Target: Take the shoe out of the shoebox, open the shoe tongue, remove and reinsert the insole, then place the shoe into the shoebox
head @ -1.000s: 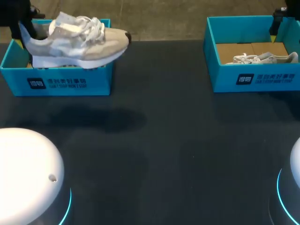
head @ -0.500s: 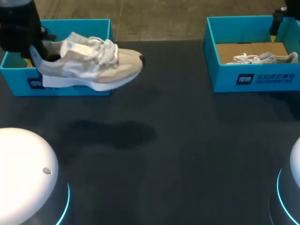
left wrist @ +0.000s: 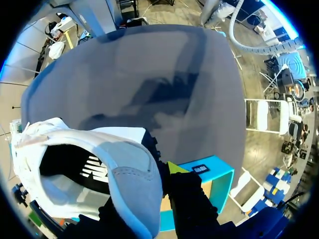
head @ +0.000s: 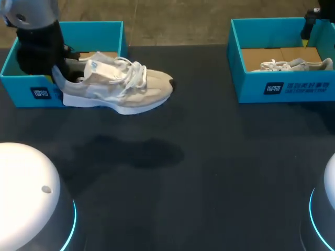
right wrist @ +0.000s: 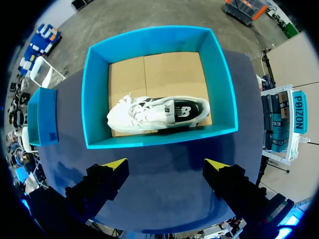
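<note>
A beige and white sneaker (head: 118,83) hangs above the dark table, just in front of the left teal shoebox (head: 31,93), toe pointing right. My left gripper (head: 55,73) is shut on its heel collar. In the left wrist view the heel (left wrist: 132,179) sits against one yellow tip of the left gripper (left wrist: 159,174), and the shoe's opening with the dark insole (left wrist: 75,169) shows beside it. My right gripper (right wrist: 166,167) stands open, high above the right shoebox (right wrist: 154,139), where a second sneaker (right wrist: 157,113) stands upright.
The right shoebox (head: 282,89) with its sneaker (head: 293,65) stands at the back right. White robot bases (head: 31,198) fill the front corners. The shoe's shadow (head: 131,151) falls on the table's middle left.
My left arm has carried the sneaker rightwards and downwards, from over the left shoebox to in front of it. The right arm has not moved.
</note>
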